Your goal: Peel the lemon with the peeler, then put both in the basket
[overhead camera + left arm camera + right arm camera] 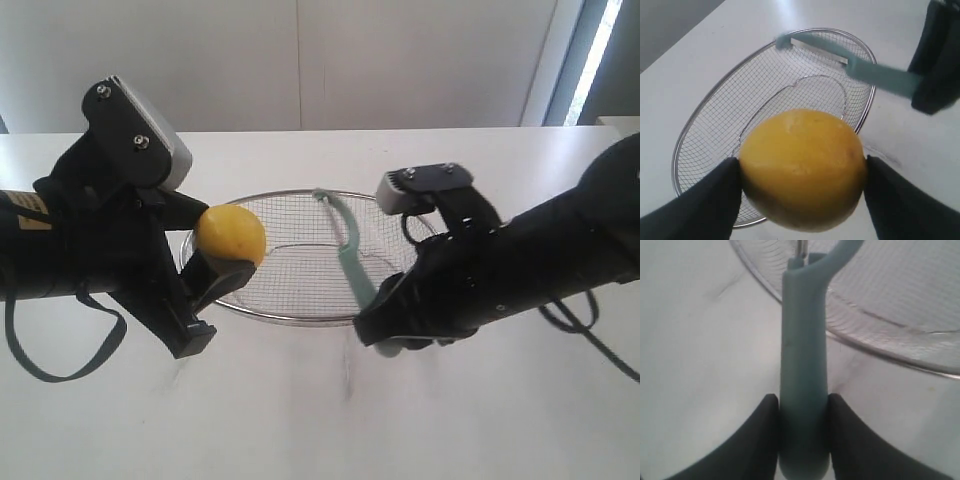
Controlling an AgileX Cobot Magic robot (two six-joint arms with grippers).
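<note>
left gripper [207,247] clamps the lemon [802,167]; right gripper [804,415] pinches the peeler [346,240] handle; lay the blade flat on the rind over the basket [290,318], draw lightly

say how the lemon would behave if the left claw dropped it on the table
Round and smooth, the lemon would probably roll once released. It seems firm: the left claw pinches it without visible denting.

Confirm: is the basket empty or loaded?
Empty: bare mesh in the basket; the lemon sits clamped in the left gripper, the peeler in the right gripper.
</note>
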